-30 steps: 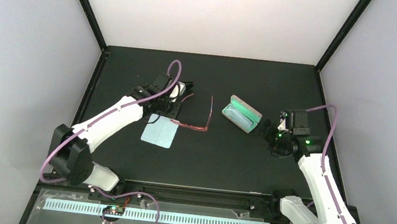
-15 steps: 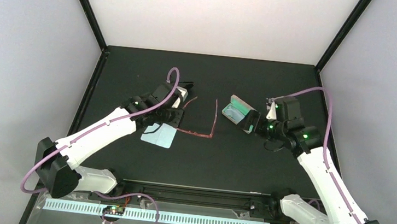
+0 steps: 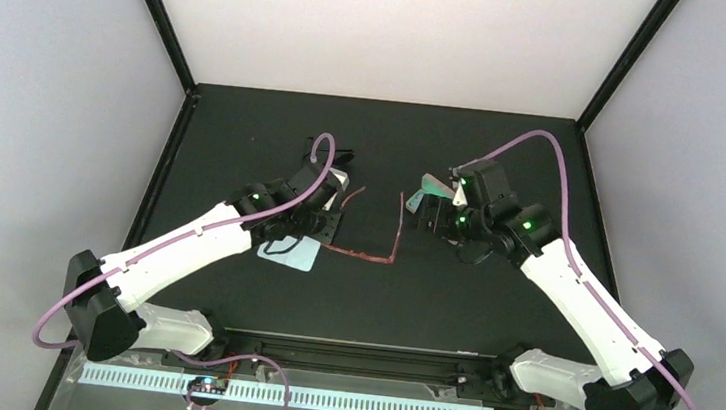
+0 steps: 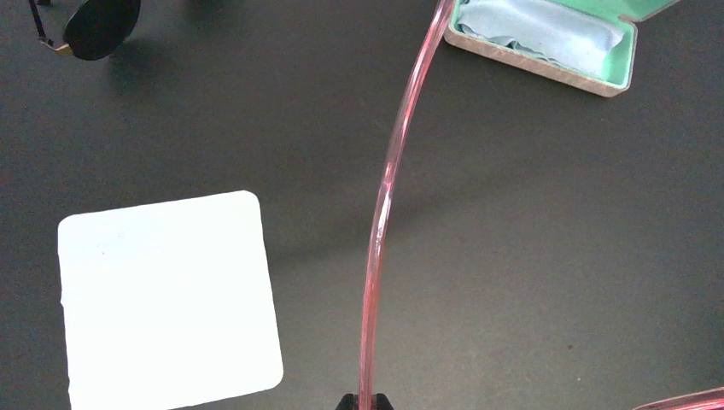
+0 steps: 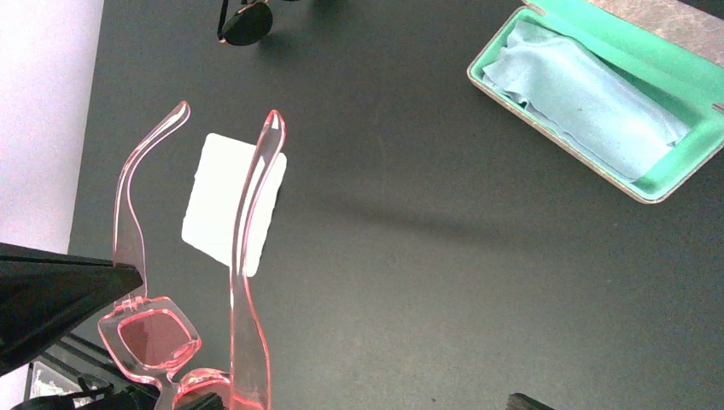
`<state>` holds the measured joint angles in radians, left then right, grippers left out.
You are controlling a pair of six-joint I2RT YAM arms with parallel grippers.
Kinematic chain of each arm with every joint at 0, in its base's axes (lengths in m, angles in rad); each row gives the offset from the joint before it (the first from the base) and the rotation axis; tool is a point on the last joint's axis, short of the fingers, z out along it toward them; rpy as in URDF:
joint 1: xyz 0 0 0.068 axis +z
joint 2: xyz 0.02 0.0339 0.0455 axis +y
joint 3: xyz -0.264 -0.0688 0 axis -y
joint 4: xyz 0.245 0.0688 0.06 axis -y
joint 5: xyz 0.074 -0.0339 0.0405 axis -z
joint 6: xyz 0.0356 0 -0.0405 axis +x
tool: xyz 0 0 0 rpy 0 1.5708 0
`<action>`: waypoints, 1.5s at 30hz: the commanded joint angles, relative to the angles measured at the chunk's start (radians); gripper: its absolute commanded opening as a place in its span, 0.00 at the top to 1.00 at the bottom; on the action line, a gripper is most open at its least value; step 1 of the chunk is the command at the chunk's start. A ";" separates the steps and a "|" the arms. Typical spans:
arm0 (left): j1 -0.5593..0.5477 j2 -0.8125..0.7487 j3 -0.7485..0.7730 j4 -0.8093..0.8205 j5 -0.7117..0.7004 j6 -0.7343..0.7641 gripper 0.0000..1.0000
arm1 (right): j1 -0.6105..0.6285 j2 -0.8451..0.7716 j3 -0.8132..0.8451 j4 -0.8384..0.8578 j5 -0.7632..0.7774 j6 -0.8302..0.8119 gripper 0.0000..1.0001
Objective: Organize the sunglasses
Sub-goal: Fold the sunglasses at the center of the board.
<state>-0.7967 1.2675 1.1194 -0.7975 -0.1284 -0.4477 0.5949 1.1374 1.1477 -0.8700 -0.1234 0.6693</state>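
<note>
Centre of the dark matte surface [image 3: 450, 304]: the thin red-pink plastic sunglasses [image 3: 362, 254], arms pointing toward the far edge. Just left lies the white square pad [image 4: 162, 299]. To their right, the open green-lined case [image 5: 683, 81], a blue cloth [image 5: 580, 94] inside. Behind the pad, the black dark-lensed glasses [image 4: 98, 21].

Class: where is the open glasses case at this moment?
Top view: the case lies right of centre on the table, partly hidden by the right arm, right of the sunglasses.
</note>
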 commanded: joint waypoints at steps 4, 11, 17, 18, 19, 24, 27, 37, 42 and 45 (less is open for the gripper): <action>-0.019 0.007 0.097 -0.039 -0.031 -0.041 0.98 | 0.071 0.077 0.097 -0.045 0.097 0.037 0.14; -0.024 0.044 0.131 -0.063 -0.050 -0.052 0.98 | 0.076 0.069 0.099 -0.090 0.194 0.081 0.28; -0.024 0.065 0.134 -0.084 -0.068 -0.058 0.99 | 0.076 -0.008 0.053 0.035 0.122 0.081 0.29; -0.023 0.067 0.133 -0.086 -0.069 -0.061 0.99 | 0.075 -0.026 0.045 0.050 0.121 0.086 0.30; -0.024 0.068 0.132 -0.087 -0.067 -0.062 0.98 | 0.076 -0.036 0.037 0.058 0.126 0.094 0.31; -0.024 0.057 0.135 -0.088 -0.067 -0.065 0.98 | 0.077 -0.013 0.050 -0.010 0.201 0.114 0.48; -0.024 0.055 0.139 -0.089 -0.066 -0.066 0.99 | 0.075 0.038 0.071 -0.029 0.191 0.109 0.54; -0.042 0.064 0.156 -0.087 -0.073 -0.074 0.99 | 0.119 0.162 0.132 -0.015 0.153 0.063 0.56; -0.050 0.078 0.169 -0.091 -0.084 -0.079 0.98 | 0.153 0.206 0.156 -0.014 0.140 0.046 0.56; -0.051 0.091 0.186 -0.098 -0.092 -0.080 0.98 | 0.156 0.216 0.152 -0.014 0.125 0.035 0.56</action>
<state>-0.8360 1.3361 1.2446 -0.8913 -0.2001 -0.5098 0.7353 1.3441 1.2739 -0.8906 0.0231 0.7311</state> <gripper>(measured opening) 0.018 0.439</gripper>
